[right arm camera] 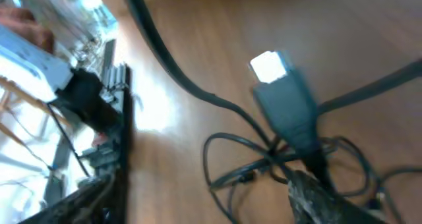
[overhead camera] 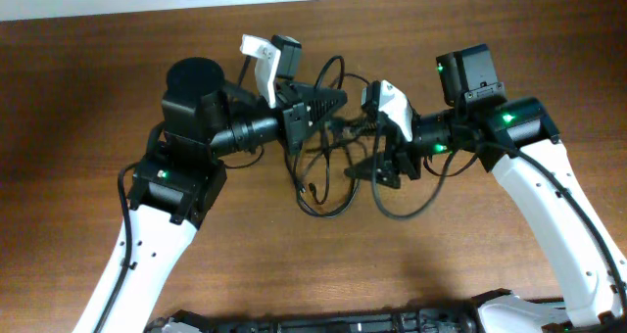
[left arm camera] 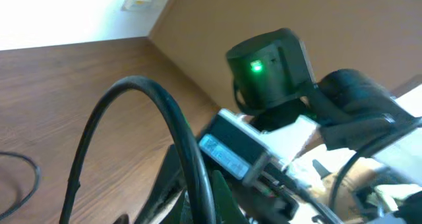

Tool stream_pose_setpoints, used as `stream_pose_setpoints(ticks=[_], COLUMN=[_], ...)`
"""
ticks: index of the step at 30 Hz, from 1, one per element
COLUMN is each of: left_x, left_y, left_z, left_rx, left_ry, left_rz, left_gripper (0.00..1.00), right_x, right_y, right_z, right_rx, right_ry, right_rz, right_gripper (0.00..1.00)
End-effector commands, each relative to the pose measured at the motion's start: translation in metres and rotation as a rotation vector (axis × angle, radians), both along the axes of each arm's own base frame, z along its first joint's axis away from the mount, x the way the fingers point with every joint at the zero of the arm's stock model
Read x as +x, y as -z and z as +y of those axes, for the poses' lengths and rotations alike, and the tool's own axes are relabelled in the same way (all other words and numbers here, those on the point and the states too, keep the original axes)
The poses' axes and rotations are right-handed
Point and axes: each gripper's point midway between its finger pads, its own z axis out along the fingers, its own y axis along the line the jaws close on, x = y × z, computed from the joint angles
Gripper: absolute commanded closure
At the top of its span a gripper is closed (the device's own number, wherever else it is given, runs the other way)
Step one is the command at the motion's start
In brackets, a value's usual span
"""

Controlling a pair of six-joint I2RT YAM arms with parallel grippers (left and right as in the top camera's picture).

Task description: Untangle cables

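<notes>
Cables (overhead camera: 333,166) central on table (overhead camera: 88,49), far edge well apart.

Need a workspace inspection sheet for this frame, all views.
surface: brown wood-grain table.
job's things: black cables tangled in loose loops between the arms; silvery-tipped plug close to the right wrist camera.
clutter: nothing seen.
grippers: left gripper shut, at the tangle's top; right gripper over the tangle, jaws unclear through blur.
cables: black wire loops mid-table, under the grippers.
surroundings: light wall beyond the table.
</notes>
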Motion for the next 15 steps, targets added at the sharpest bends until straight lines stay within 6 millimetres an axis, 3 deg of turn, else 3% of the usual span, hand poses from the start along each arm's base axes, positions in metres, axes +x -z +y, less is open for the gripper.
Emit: stream_pose_setpoints(ticks=[1,4,8,11,15], left_x=[-0.014,-0.025,-0.032,-0.024,-0.007], left_y=[-0.021,-0.035,-0.056,-0.082,-0.097], left_z=[-0.004,-0.007,-0.002,0.025,0.062], left_rx=[-0.061,-0.098,-0.135,-0.158,-0.153], left_ry=[0.068,0.146,0.182,0.091,-0.068], left_rz=[0.008,-0.052,-0.160,-0.284,-0.334], left_gripper=[1.00,1.00,1.00,1.00,1.00], right_x=[0.009,0.021,0.038,0.036,0.035], right_y=[0.012,0.028,0.052,0.063,0.066], right_z=[-0.006,-0.021,-0.054,-0.071,-0.082], right_rx=[-0.085,-0.195,-0.389,-0.480,-0.483], right_ry=[0.035,0.142,0.370,0.424,0.468], right_rz=[-0.036,-0.007,0.067,0.095,0.144], right_gripper=[0.28,0.28,0.28,0.28,0.28])
